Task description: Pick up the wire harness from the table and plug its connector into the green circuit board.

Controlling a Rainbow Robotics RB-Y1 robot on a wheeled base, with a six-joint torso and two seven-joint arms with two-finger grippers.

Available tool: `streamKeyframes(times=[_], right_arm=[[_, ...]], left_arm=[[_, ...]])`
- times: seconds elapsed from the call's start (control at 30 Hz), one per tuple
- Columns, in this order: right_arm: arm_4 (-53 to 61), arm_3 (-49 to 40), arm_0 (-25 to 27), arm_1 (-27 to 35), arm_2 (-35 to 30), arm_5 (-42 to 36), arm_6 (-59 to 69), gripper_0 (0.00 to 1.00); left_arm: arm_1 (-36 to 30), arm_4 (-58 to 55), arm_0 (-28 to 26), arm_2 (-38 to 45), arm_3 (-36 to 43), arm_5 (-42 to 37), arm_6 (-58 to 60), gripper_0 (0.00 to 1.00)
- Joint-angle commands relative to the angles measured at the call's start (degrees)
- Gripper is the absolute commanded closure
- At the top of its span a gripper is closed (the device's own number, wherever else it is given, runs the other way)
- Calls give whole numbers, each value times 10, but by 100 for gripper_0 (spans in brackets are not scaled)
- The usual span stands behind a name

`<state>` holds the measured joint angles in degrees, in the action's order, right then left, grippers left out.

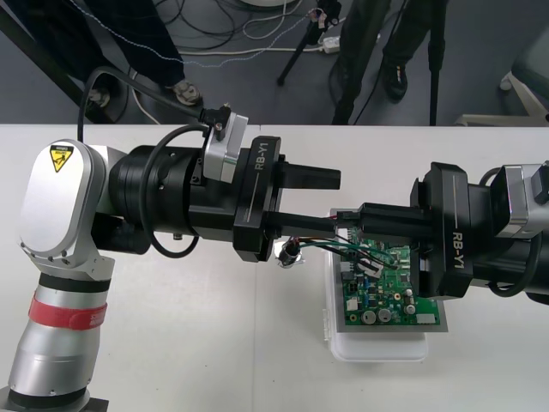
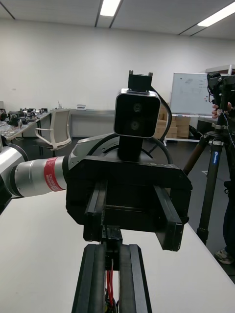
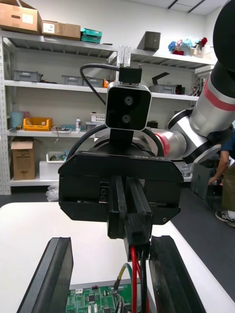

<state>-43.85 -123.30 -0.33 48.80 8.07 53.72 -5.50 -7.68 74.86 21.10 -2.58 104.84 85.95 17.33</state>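
The green circuit board (image 1: 388, 290) sits on its white base (image 1: 377, 345) right of the table's middle. My right gripper (image 1: 345, 217) reaches over the board's far left corner. In the right wrist view its fingers (image 2: 94, 279) are shut on the harness's black plug. The harness (image 1: 330, 248) hangs below, its round metal socket (image 1: 289, 254) just left of the board, while green and black wires trail onto the board. Whether their far end sits in the board I cannot tell. My left gripper (image 1: 334, 202) faces the right one, its fingers (image 3: 49, 276) open just short of the right gripper's tips.
The two arms meet above the board, with the left arm's bulky black wrist (image 1: 171, 202) over the table's middle. Bare table (image 1: 197, 343) lies in front of the board, towards the near edge. Cables and tripod legs (image 1: 300, 47) stand on the dark floor beyond the far edge.
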Motion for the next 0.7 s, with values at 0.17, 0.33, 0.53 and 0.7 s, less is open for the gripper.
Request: streamKeyframes(times=[0.17, 0.33, 0.53, 0.7], right_arm=[[10, -21, -2, -4, -2, 4, 22, 100], [11, -21, -3, -5, -2, 3, 23, 100], [12, -21, -2, -4, -2, 3, 23, 100], [12, -21, -3, -5, -2, 3, 23, 100]], left_arm=[[3, -13, 25, -14, 5, 11, -28, 55], [1, -12, 25, -8, 5, 20, -25, 55], [-7, -15, 23, -7, 5, 21, -24, 55], [-9, -15, 19, -7, 5, 26, -24, 55]])
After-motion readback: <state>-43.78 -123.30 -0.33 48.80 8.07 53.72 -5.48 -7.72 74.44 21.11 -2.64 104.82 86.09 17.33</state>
